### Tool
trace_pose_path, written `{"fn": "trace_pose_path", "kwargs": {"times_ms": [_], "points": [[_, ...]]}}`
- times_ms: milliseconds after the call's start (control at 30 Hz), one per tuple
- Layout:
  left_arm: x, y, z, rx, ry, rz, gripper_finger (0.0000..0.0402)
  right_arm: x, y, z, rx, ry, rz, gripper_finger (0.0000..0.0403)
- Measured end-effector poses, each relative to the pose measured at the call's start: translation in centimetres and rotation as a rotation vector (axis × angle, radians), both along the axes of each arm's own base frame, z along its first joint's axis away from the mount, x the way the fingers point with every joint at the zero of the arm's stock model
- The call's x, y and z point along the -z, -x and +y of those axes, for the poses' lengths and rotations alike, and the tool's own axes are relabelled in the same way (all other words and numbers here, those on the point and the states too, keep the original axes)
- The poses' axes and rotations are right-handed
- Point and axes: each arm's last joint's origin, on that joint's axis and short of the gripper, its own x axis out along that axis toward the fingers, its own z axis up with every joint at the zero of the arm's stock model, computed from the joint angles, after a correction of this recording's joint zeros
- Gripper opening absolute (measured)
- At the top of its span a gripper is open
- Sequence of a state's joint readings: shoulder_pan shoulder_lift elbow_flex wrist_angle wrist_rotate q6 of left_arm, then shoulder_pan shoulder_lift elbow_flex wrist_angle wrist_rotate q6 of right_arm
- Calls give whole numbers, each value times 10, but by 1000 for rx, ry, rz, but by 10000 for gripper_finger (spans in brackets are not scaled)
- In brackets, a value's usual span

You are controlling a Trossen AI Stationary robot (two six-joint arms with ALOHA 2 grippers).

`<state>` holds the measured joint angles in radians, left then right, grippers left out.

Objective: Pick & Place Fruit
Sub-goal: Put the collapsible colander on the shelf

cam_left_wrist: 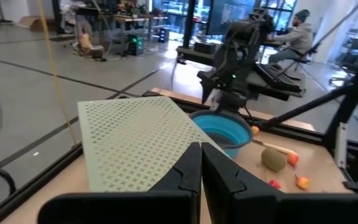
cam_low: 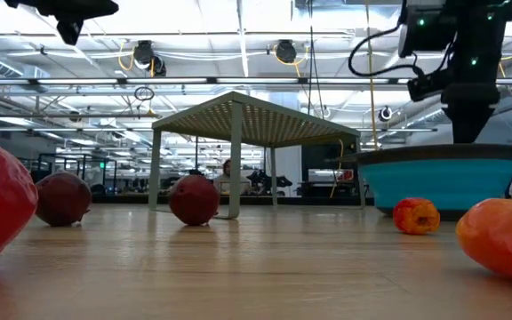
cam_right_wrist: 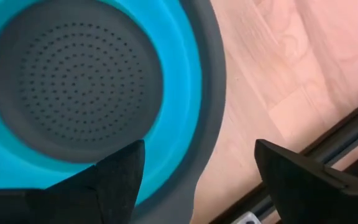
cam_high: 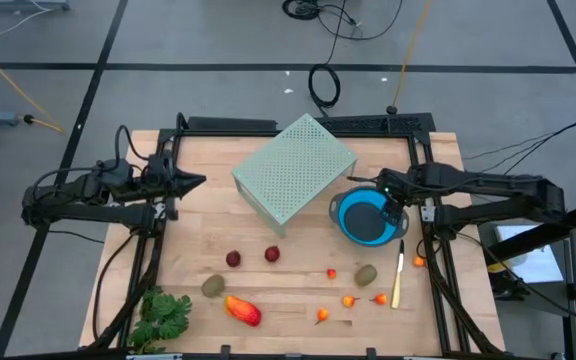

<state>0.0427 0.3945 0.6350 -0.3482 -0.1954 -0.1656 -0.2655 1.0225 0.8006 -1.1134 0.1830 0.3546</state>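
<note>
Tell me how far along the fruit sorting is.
Nothing looks done: the blue round colander bowl is empty. The right pincer hangs open over its rim, holding nothing. Left to do: the two dark-red balls, the olive-brown ovals and the small orange pieces on the wooden table.

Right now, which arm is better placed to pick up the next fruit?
Right, probably. The right gripper hangs open over the blue colander, close to the olive-brown oval. The left gripper is shut, parked at the table's far left edge.
</note>
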Motion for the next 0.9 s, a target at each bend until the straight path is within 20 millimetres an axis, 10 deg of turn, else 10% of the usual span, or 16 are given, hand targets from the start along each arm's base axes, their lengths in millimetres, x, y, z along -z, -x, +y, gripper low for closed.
{"fn": "trace_pose_path", "kwargs": {"times_ms": [467, 900], "points": [[0, -1, 2, -77, 70, -15, 26, 35, 7, -8, 97, -3, -10, 272], [4, -9, 3, -104, 68, 24, 87, 36, 2, -9, 166, -6, -81, 28]]}}
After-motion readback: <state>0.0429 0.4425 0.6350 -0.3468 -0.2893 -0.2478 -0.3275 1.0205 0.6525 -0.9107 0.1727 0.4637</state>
